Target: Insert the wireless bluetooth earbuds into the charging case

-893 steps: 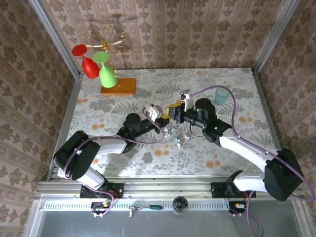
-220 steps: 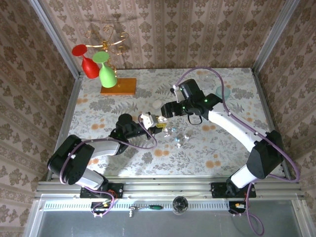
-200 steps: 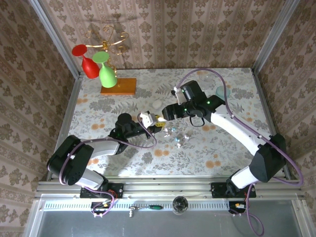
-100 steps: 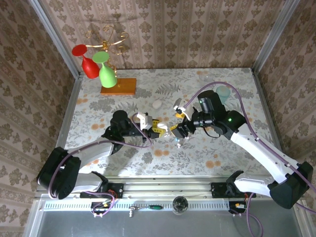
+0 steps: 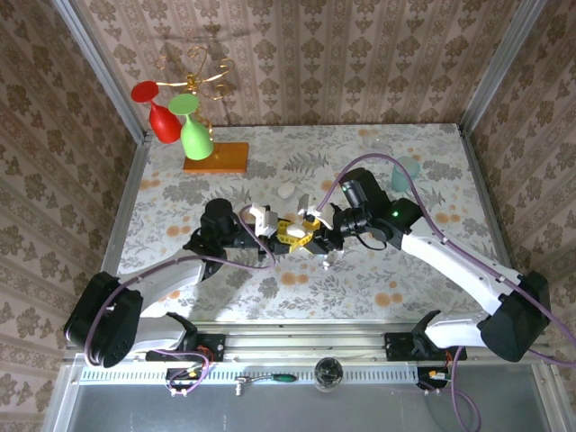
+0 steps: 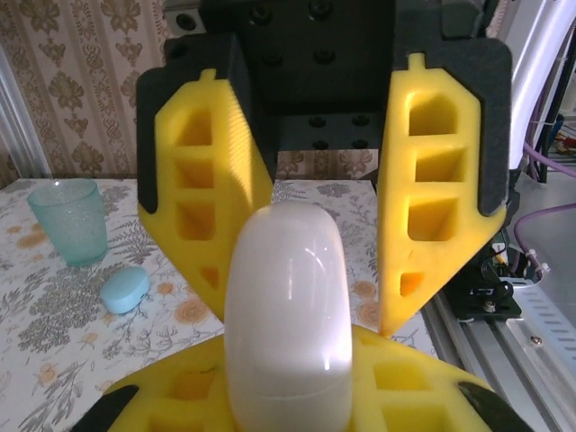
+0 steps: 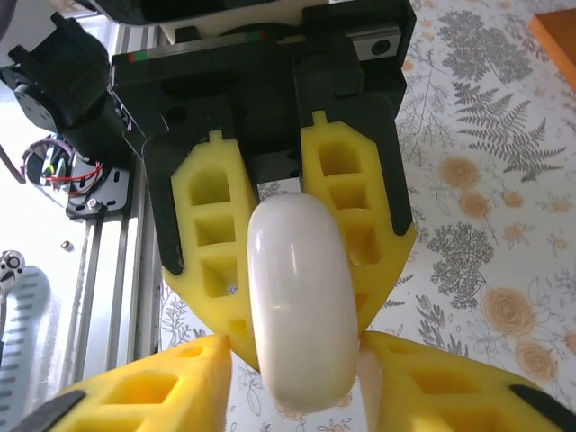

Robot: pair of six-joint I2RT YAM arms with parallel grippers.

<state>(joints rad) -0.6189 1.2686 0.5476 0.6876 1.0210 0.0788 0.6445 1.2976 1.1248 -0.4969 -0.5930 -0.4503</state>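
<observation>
My left gripper [image 6: 292, 378] is shut on a glossy white oval pebble [image 6: 286, 297] with a fine seam near its base, held up above the table's middle. My right gripper [image 7: 297, 346] faces it nose to nose, open, jaws either side of the same pebble [image 7: 297, 306]. One finger touches it; the other stands a little apart. The light-blue charging case [image 6: 124, 289] lies shut on the table in front of the teal cup [image 6: 67, 220]. Small glinting pieces lie on the table just below the two grippers [image 5: 301, 234].
Another white pebble [image 5: 286, 190] lies behind the grippers. The teal cup [image 5: 405, 173] stands at the back right. A stand with a red and a green glass on an orange base [image 5: 216, 157] occupies the back left corner. Patterned walls close in three sides of the table [image 5: 225, 288].
The right gripper dropped back toward the near right, then swung in to face the left gripper, its jaws narrowing round the white pebble. The left gripper shifted toward the near side, still gripping.
</observation>
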